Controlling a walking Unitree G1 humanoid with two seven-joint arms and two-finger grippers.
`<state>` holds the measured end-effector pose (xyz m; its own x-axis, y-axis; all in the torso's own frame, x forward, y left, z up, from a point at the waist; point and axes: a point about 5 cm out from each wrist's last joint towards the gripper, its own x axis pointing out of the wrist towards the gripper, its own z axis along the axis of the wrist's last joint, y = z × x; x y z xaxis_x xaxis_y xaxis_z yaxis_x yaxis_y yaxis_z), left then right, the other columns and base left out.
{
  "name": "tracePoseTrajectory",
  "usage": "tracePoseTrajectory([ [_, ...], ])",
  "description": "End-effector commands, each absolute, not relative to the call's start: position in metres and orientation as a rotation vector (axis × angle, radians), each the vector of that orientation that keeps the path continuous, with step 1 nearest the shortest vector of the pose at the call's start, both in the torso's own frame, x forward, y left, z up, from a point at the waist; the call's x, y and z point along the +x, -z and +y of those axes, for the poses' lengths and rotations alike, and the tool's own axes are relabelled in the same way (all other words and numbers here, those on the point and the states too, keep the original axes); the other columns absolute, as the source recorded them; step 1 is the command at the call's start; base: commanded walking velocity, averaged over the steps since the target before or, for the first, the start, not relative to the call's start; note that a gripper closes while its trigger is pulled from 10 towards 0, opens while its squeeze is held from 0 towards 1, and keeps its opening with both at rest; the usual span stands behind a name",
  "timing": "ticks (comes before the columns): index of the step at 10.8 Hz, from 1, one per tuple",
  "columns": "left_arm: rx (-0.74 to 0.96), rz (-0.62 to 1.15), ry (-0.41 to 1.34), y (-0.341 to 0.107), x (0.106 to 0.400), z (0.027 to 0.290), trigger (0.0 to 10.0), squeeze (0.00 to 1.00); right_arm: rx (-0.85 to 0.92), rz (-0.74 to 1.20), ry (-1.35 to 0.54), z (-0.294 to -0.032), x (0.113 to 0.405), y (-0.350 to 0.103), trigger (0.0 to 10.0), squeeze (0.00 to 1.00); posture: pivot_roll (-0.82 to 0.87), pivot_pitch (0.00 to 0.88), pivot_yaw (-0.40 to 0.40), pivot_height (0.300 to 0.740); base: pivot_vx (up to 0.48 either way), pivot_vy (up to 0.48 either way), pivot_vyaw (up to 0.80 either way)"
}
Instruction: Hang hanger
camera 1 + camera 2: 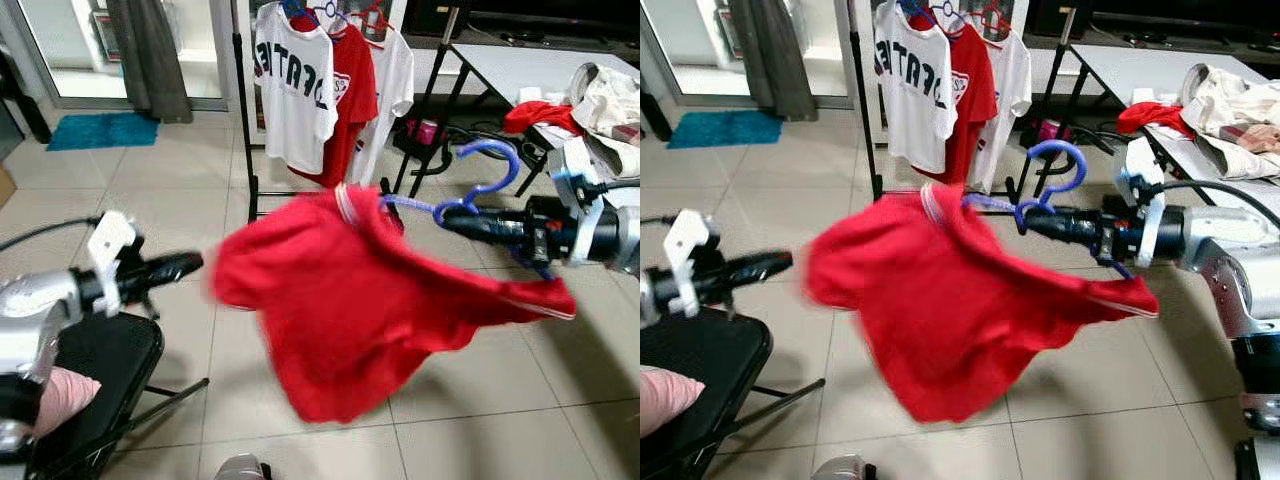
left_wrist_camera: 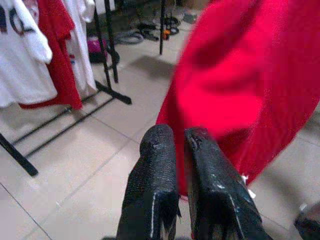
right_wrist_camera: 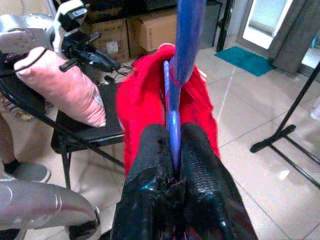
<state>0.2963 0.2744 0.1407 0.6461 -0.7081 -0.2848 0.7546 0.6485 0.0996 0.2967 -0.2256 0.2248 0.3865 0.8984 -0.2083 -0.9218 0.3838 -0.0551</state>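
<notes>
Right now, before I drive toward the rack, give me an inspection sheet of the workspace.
Surface: tiled floor, bare between robot and rack.
Job's things: blue hanger carrying a red T-shirt, blurred; clothes rack ahead with white and red shirts hung.
Clutter: black folding chair with a pink cushion; folding table with piled clothes.
End effectors: right end effector shut on the hanger's bar; left end effector shut, empty, beside the shirt.
Cables: cords on the floor under the table.
Surroundings: teal mat and grey curtain by a glass door.
</notes>
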Motion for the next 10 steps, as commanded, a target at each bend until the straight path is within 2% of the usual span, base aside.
tracePoseTrajectory([
  [1, 0.263, 0.188, 0.883, -0.150, 0.305, 0.259, 10.0, 1.00, -0.202, 0.102, -1.194, -0.219, 0.293, -0.236, 10.0, 0.00, -0.01, 0.000, -0.053, 0.740, 0.000, 0.000, 0.00],
  [3, 0.280, 0.164, 0.942, -0.158, 0.313, 0.246, 10.0, 1.00, -0.206, 0.118, -1.220, -0.211, 0.288, -0.232, 10.0, 0.00, -0.02, 0.000, -0.041, 0.740, 0.000, 0.000, 0.00],
  [4, 0.308, 0.172, 0.949, -0.161, 0.315, 0.249, 10.0, 1.00, -0.232, 0.150, -1.190, -0.212, 0.289, -0.229, 10.0, 0.00, -0.02, 0.000, -0.037, 0.740, 0.000, 0.000, 0.00],
  [5, 0.326, 0.104, 0.978, -0.186, 0.321, 0.246, 10.0, 1.00, -0.290, 0.204, -1.121, -0.213, 0.292, -0.225, 10.0, 0.00, -0.02, 0.000, -0.040, 0.740, 0.000, 0.000, 0.00],
  [6, 0.316, 0.011, 1.035, -0.214, 0.327, 0.232, 10.0, 1.00, -0.314, 0.231, -1.087, -0.210, 0.294, -0.223, 10.0, 0.00, -0.01, 0.000, -0.056, 0.740, 0.000, 0.000, 0.00],
  [7, 0.310, -0.102, 1.193, -0.251, 0.332, 0.196, 10.0, 1.00, -0.332, 0.263, -1.043, -0.199, 0.300, -0.220, 10.0, 0.00, -0.01, 0.000, -0.063, 0.740, 0.000, 0.000, 0.00],
  [10, 0.372, -0.131, 1.421, -0.268, 0.340, 0.146, 10.0, 1.00, -0.364, 0.283, -1.057, -0.175, 0.300, -0.219, 10.0, 0.00, -0.02, 0.000, -0.055, 0.740, 0.000, 0.000, 0.00],
])
